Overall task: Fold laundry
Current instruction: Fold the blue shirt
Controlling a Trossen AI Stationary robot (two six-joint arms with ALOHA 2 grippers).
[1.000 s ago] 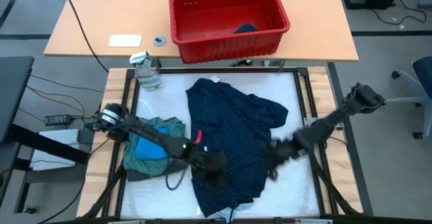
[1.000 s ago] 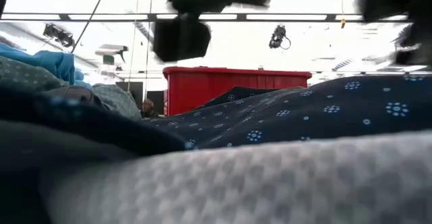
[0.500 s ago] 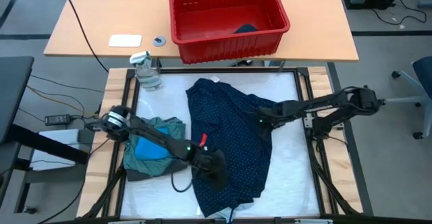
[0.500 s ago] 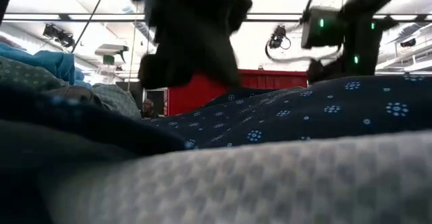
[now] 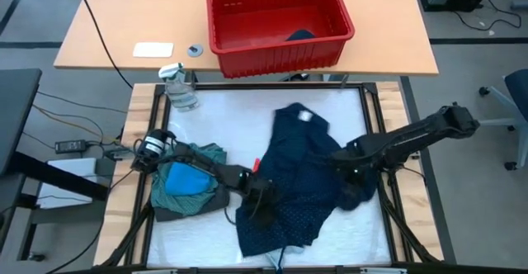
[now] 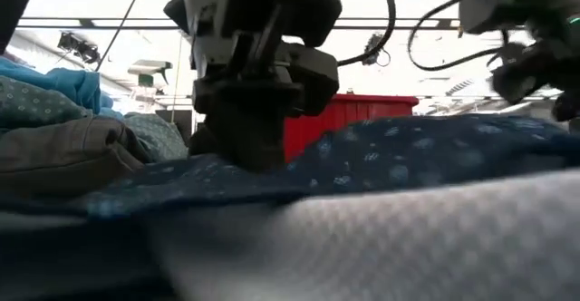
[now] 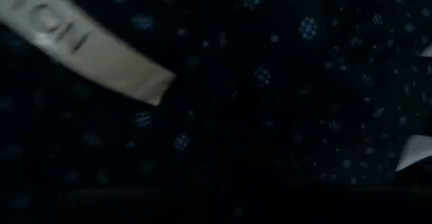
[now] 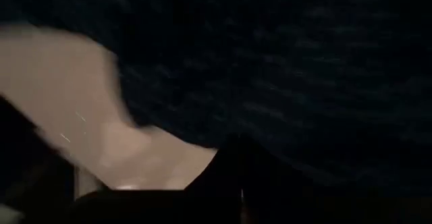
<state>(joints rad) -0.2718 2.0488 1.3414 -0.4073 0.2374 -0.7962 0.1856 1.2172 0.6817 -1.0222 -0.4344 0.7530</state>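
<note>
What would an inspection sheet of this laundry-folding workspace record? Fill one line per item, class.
Surface: white padded mat in a framed table.
Job's things: navy dotted garment bunched at centre; teal shirt piled on the left.
Clutter: spray bottle; red bin on the far wooden table.
Grippers: left gripper shut on the navy dotted garment; right gripper shut on it too.
Cables: black cable across the wooden table.
Surroundings: grey floor; a chair at right.

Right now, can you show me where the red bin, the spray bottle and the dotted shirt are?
Red bin (image 5: 280, 47): high view, on its ribbed front wall.
Spray bottle (image 5: 181, 92): high view, on its clear body.
Dotted shirt (image 5: 299, 154): high view, on the middle of the navy cloth.
</note>
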